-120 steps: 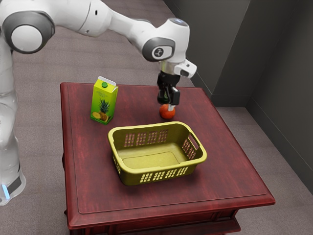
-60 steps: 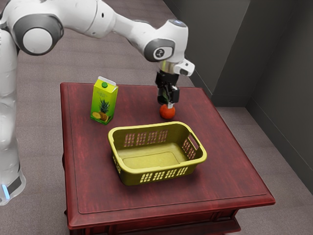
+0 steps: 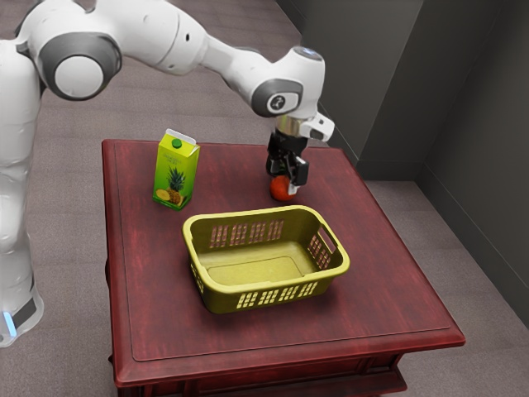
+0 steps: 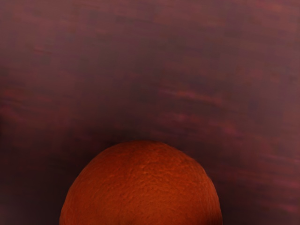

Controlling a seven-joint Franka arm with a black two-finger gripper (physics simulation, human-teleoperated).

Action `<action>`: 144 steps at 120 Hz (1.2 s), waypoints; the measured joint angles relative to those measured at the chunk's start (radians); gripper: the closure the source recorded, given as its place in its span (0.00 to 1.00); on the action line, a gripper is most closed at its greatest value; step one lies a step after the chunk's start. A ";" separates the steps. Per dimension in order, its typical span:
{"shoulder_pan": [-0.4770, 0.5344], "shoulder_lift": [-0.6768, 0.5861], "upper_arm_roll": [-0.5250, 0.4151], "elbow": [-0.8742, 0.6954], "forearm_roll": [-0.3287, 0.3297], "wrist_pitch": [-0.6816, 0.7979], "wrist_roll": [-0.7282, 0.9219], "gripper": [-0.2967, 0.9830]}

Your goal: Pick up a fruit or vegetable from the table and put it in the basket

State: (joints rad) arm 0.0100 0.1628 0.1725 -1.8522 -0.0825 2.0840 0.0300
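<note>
Red tabletop. Yellow-green basket, upright, slotted walls, nothing inside. Pineapple carton upright, near basket, toward the exterior view's left. White arm reaches in from upper left; black gripper points down, fingers apart at red-orange fruit beyond basket. Grey floor, dark wall.

Glossy white arm, grey ring round a white disc; dark round emblem above the black gripper, metallic collar and white block above it; light-blue strip well apart from it
</note>
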 joint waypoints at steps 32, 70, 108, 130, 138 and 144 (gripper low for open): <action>0.001 0.027 -0.012 0.011 -0.003 0.011 -0.002 0.23; 0.004 0.057 -0.011 0.032 -0.003 0.017 -0.003 0.31; 0.012 0.066 -0.010 0.039 0.004 0.020 -0.006 0.51; 0.012 0.065 -0.010 0.056 0.048 0.023 -0.039 0.81; 0.011 0.057 -0.009 0.081 0.067 0.020 -0.059 0.85; 0.010 0.040 -0.009 0.103 0.079 0.012 -0.073 0.86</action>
State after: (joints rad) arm 0.0196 0.2030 0.1638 -1.7493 -0.0033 2.0964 -0.0425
